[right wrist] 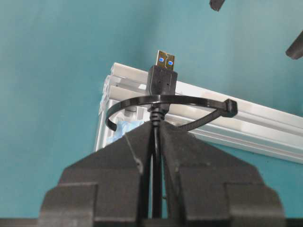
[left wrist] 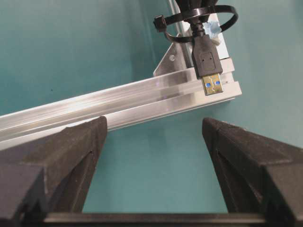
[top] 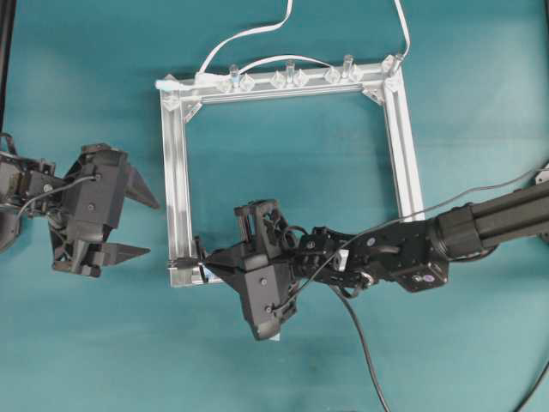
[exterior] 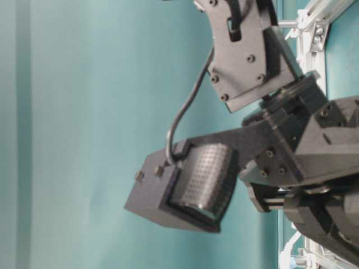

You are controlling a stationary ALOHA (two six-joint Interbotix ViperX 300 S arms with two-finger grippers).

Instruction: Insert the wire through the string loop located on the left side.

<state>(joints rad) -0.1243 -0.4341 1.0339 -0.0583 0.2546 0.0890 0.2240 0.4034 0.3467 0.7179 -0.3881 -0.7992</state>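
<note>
The wire (right wrist: 155, 142) is a thin black cable ending in a black plug (right wrist: 162, 78) with a metal tip. My right gripper (right wrist: 155, 124) is shut on the cable just behind the plug, at the lower-left corner of the silver frame (top: 176, 172). The plug pokes through the string loop (right wrist: 189, 99), a thin black band with a pale blue tag (right wrist: 124, 128) at its base. In the left wrist view the plug (left wrist: 208, 61) sticks out of the string loop (left wrist: 180, 39) towards my left gripper (left wrist: 154, 126). It stands open and empty, short of the frame rail (left wrist: 142, 97).
White flat cables (top: 249, 34) and clear clips (top: 290, 77) sit along the frame's far rail. The wire's slack (top: 364, 343) trails towards the table's near edge. My left gripper (top: 153, 228) is just left of the frame's left rail. The table-level view shows arm parts and bits of the frame.
</note>
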